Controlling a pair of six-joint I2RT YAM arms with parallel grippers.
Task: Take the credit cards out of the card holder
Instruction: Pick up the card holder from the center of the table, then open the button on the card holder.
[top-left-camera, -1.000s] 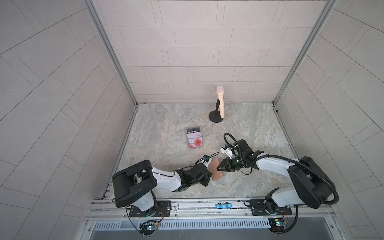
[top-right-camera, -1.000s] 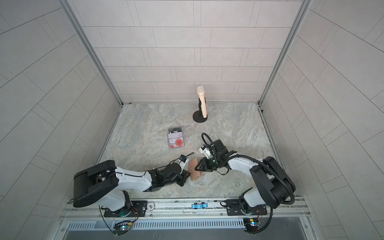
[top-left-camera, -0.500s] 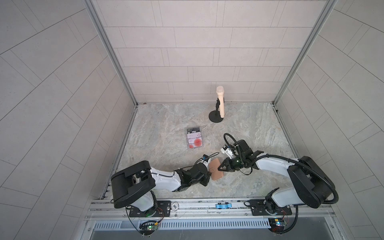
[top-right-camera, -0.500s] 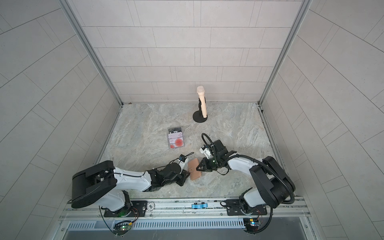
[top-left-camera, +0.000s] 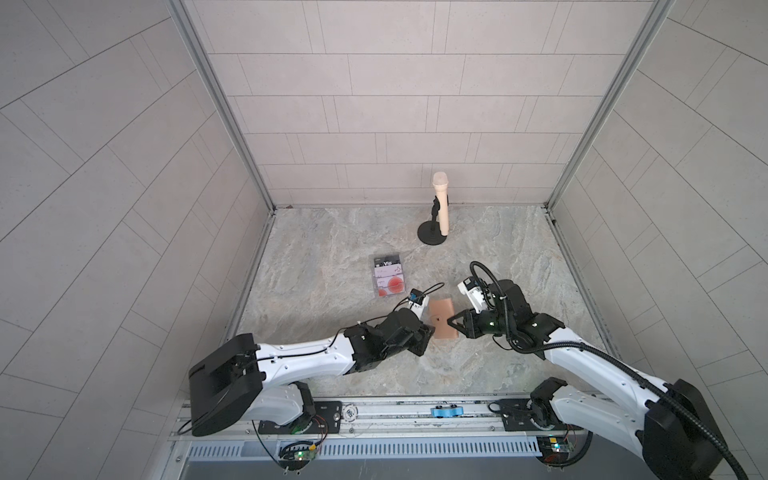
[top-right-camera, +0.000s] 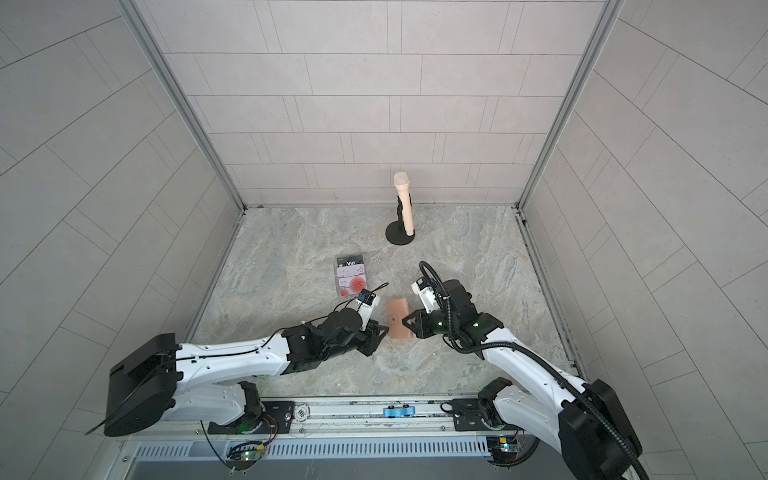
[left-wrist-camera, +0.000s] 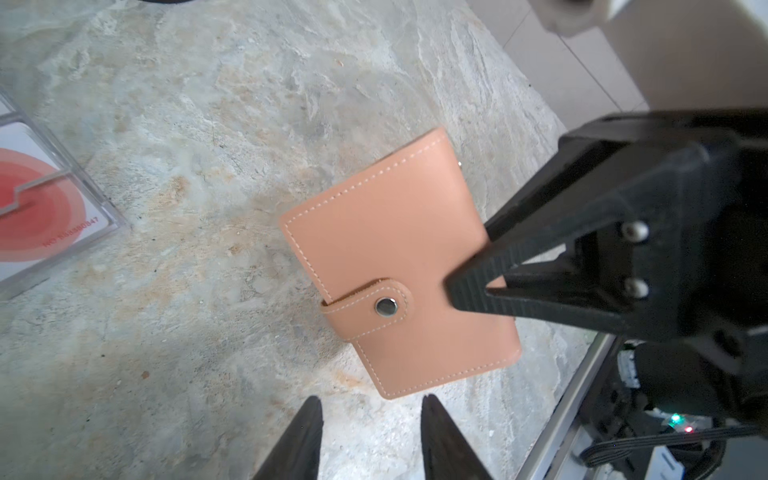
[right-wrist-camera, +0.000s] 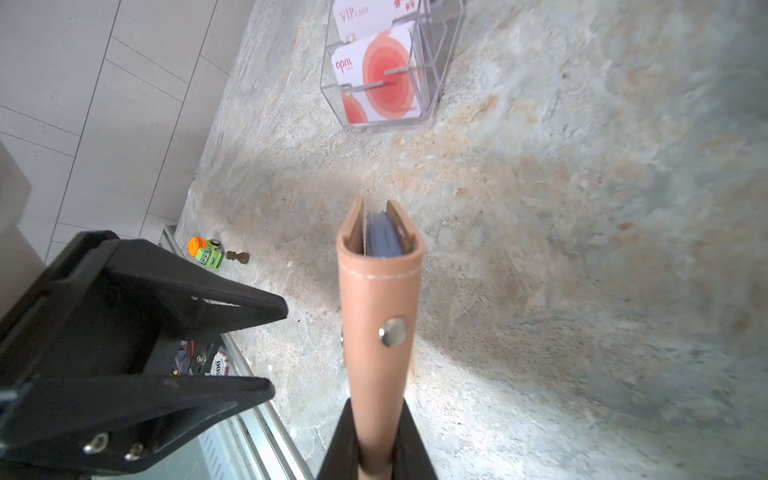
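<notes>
The card holder (top-left-camera: 442, 319) (top-right-camera: 399, 318) is a tan-pink wallet, snapped shut, its cover facing up near the table's front. My right gripper (top-left-camera: 452, 322) (right-wrist-camera: 376, 403) is shut on one edge of it. Blue-grey sleeves (right-wrist-camera: 382, 239) show between its covers. My left gripper (top-left-camera: 428, 334) (left-wrist-camera: 370, 401) stands open just short of the wallet's (left-wrist-camera: 399, 270) opposite edge, with nothing between its fingers. The credit cards (top-left-camera: 388, 276) (right-wrist-camera: 378, 75), dark "Vip", pale pink and white with red circles, stand in a clear plastic box.
The clear plastic box (top-right-camera: 351, 276) lies left of and behind the wallet. A microphone on a black stand (top-left-camera: 438, 208) stands at the back. A small green-orange toy (right-wrist-camera: 205, 253) and a chess piece (right-wrist-camera: 237, 257) lie by the left wall. A metal rail (top-left-camera: 415, 411) runs along the front edge.
My right gripper has shut on the wallet's edge. My left gripper's jaws have spread and now stand off the wallet. The arms have clearly shifted.
</notes>
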